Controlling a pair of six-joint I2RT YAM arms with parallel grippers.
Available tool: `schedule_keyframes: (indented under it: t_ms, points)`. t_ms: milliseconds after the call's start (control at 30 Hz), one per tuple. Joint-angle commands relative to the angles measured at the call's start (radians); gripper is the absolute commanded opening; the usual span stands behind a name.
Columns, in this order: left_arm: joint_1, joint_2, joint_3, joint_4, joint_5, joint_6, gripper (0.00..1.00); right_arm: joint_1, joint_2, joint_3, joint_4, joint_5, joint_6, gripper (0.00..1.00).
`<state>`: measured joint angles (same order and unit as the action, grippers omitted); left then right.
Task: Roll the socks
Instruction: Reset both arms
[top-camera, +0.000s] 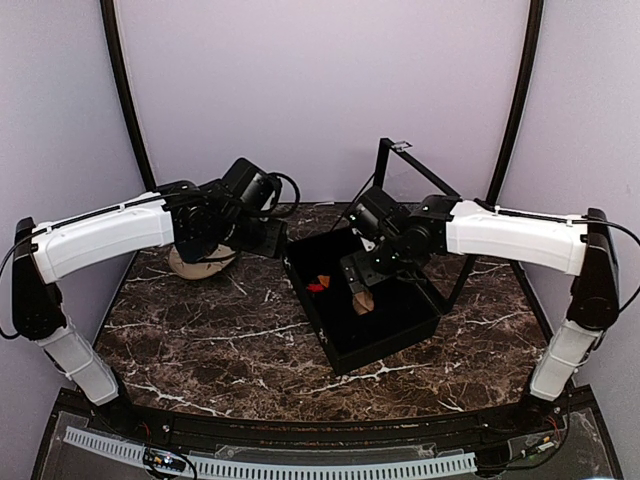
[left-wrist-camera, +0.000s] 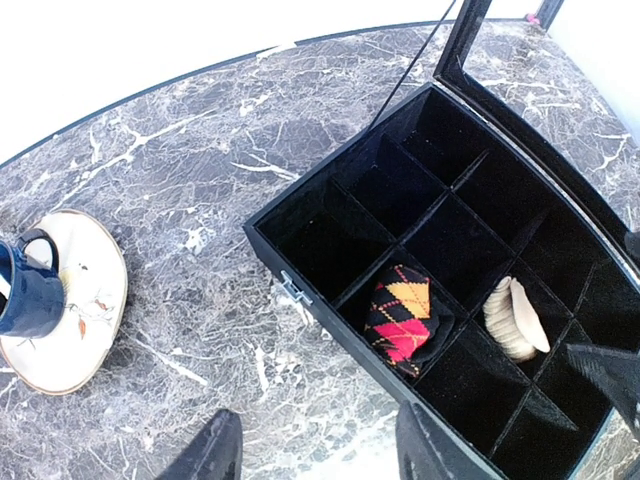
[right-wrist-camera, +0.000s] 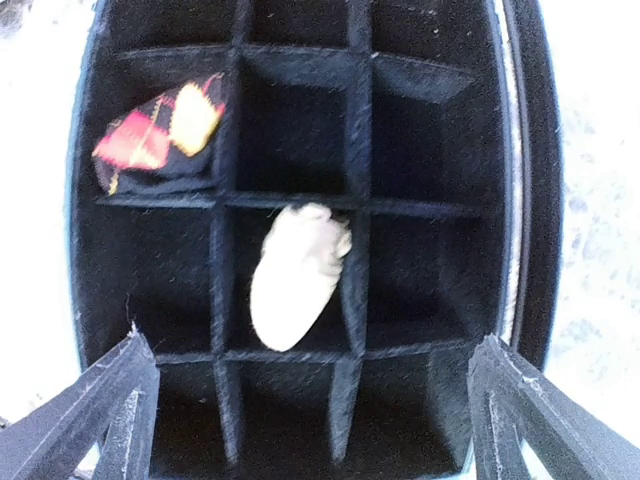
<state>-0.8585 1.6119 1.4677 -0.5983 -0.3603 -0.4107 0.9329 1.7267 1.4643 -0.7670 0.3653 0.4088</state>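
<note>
Both socks lie rolled in a black divided box (left-wrist-camera: 300, 285). The black sock with red and orange diamonds (left-wrist-camera: 402, 318) fills one compartment by the left wall. The tan sock (left-wrist-camera: 515, 318) sits in the compartment diagonal to it. My right gripper (right-wrist-camera: 312, 345) hangs open above the box, with the tan sock (right-wrist-camera: 295, 275) just beyond its fingertips and the diamond sock (right-wrist-camera: 160, 135) at far left. My left gripper (left-wrist-camera: 318, 415) is open over the marble beside the box's outer wall, with nothing between its fingers. From above, both bundles (top-camera: 318, 285) (top-camera: 362, 300) show under the right arm.
A cream saucer (left-wrist-camera: 90, 300) with a dark blue cup (left-wrist-camera: 25, 290) stands on the marble table (left-wrist-camera: 190, 180) left of the box, under the left arm. The box's lid (top-camera: 400, 170) stands open at its right side. Several compartments (right-wrist-camera: 290, 130) are bare.
</note>
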Motion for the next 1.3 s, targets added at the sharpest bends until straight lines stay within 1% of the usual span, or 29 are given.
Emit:
schedule_keyframes:
  t_ms: [0, 300, 433, 500, 667, 767, 833, 967, 1067, 1133, 1267]
  points:
    - [0.003, -0.079, -0.051, 0.035, -0.010, 0.017, 0.55, 0.066, -0.050, -0.026, -0.029, 0.048, 0.092, 1.00]
    - [0.004, -0.147, -0.135, 0.084, -0.011, 0.019, 0.55, 0.204, -0.125, -0.027, -0.082, 0.158, 0.190, 1.00]
    - [0.004, -0.189, -0.180, 0.121, -0.030, 0.028, 0.55, 0.264, -0.218, -0.029, -0.078, 0.248, 0.213, 1.00]
    - [0.006, -0.213, -0.199, 0.144, -0.044, 0.035, 0.56, 0.275, -0.253, -0.027, -0.070, 0.284, 0.212, 1.00]
    - [0.011, -0.257, -0.217, 0.155, -0.081, 0.051, 0.65, 0.275, -0.312, 0.038, -0.055, 0.404, 0.128, 1.00]
    - [0.017, -0.274, -0.227, 0.153, -0.094, 0.042, 0.73, 0.272, -0.328, 0.087, -0.014, 0.523, 0.056, 1.00]
    - [0.021, -0.289, -0.237, 0.160, -0.095, 0.041, 0.76, 0.270, -0.338, 0.100, 0.044, 0.614, -0.007, 1.00]
    - [0.038, -0.314, -0.250, 0.183, -0.108, 0.060, 0.82, 0.220, -0.360, 0.104, 0.189, 0.726, -0.146, 1.00]
    - [0.068, -0.324, -0.239, 0.186, -0.116, 0.072, 0.84, 0.121, -0.363, 0.118, 0.265, 0.708, -0.213, 1.00]
    - [0.091, -0.330, -0.233, 0.189, -0.114, 0.086, 0.85, 0.045, -0.350, 0.138, 0.294, 0.682, -0.239, 1.00]
    - [0.138, -0.333, -0.223, 0.191, -0.114, 0.110, 0.87, -0.087, -0.310, 0.160, 0.382, 0.680, -0.322, 1.00]
